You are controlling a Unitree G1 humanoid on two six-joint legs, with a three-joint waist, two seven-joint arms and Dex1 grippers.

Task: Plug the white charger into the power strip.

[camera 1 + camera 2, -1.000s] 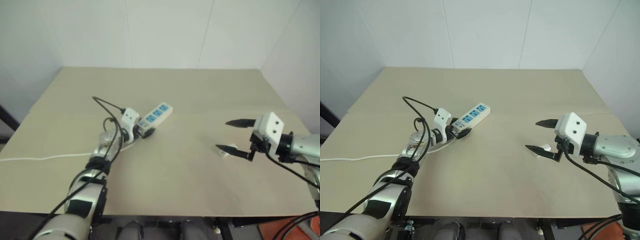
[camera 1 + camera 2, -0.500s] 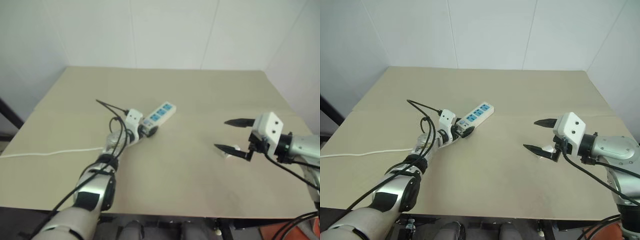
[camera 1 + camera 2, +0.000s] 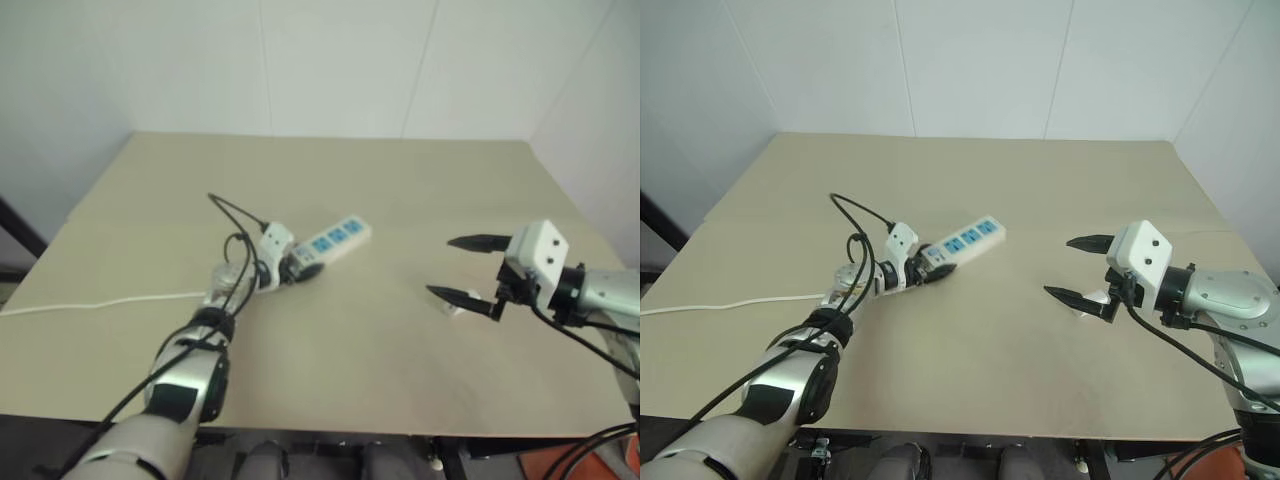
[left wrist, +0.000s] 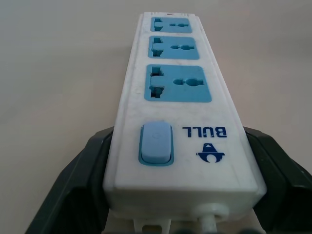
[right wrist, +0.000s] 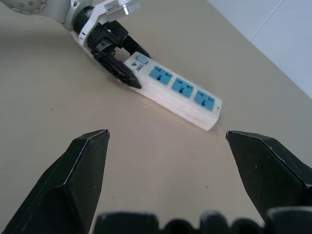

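Beige table against white walls: the power strip lay left of centre, its switch end clamped between the left gripper's black fingers. Well to the right, the white charger rested on the table beneath the right gripper, whose fingers stood wide apart, holding nothing.

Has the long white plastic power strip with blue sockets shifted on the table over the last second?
Yes. The long white power strip has swung: its far end lies further right along the tan table's crease, clamped at its switch end by the left gripper.
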